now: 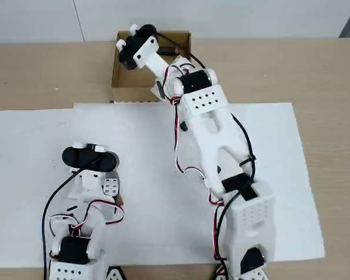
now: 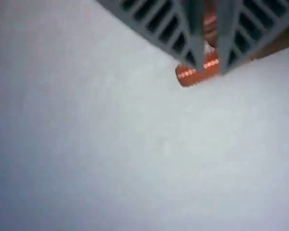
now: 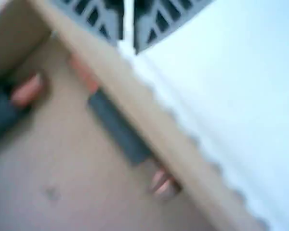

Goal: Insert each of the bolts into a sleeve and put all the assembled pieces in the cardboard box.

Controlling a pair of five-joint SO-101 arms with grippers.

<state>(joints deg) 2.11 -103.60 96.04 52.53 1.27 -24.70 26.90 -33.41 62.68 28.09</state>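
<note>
On my high feed the wooden table [image 1: 23, 70] carries one large white paper sheet [image 1: 146, 233], and both arms work over it. The right arm [image 1: 213, 125] stretches far out to the single cardboard box [image 1: 125, 81]. The box sits at the sheet's far edge, its near wall meeting the paper. The left arm [image 1: 84, 175] is folded in close to its base over the sheet's near left part, with a broad stretch of sheet between it and the right arm. Through the right wrist camera I see the right gripper [image 3: 128, 29] with its grey latticed fingers drawn almost together on nothing, poised right over the box's wall [image 3: 183, 144], paper on one side and the box floor on the other. Inside I count two assembled pieces. One dark sleeve [image 3: 120, 130] lies along the wall with copper-coloured ends poking out both sides, and a second piece [image 3: 7, 108] lies farther in, partly cut off. My left gripper [image 2: 211, 65] pinches one orange, threaded bolt [image 2: 195, 73] just above the sheet.
</note>
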